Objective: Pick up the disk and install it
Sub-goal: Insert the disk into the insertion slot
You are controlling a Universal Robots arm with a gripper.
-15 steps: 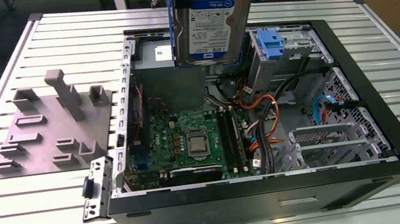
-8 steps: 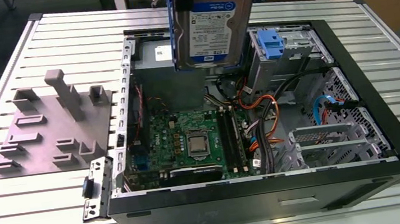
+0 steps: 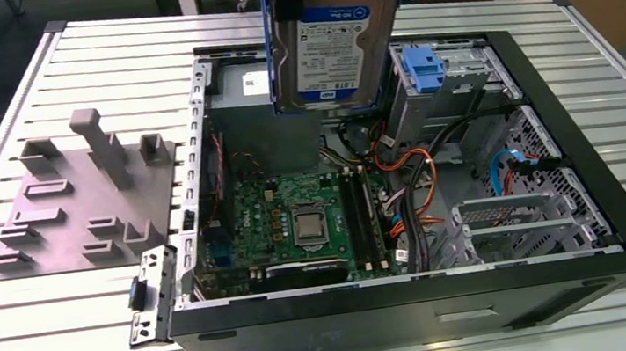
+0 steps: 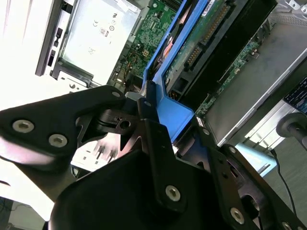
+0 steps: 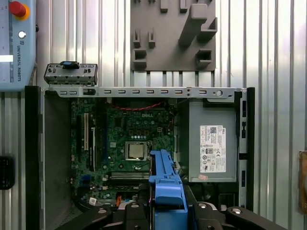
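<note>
While carrying the disk [image 3: 335, 36] on edge, hovers high above the open computer case [image 3: 423, 309], well apart from everything inside. Label side turned toward the exterior view, circuit-board side facing into the second wrist view. Fingers [image 4: 151, 134] of the gripper [image 4: 170, 112] clamped on the blue bracket that runs round the disk's edges, one on each flank, as seen in both wrist views. Probably gripped there on purpose: gives flat plastic sides to squeeze and keeps the pads off the bare board and the connector.

Held upright rather than flat, most likely to keep a slim outline over a crowded case and to suit a narrow slot. Kept up high, judging by the clutter below: motherboard [image 3: 294, 222] on the case floor, orange and black cables looped beside it, grey power supply box [image 5: 213, 143] against one wall. At the exterior view's right of the disk, a metal cage with a blue latch [image 3: 425, 70] at the case's far end.

Case laid on its side with the panel off, so that the inside opens straight upward to the arm. Beside the case, at the exterior view's left, a grey plate [image 3: 68, 203] with upright blocks on the slatted table [image 3: 73, 344], seemingly a stand for parts.

Picking up done, by the look of it; installing not yet done, with the disk in the air and touching nothing but the fingers.
</note>
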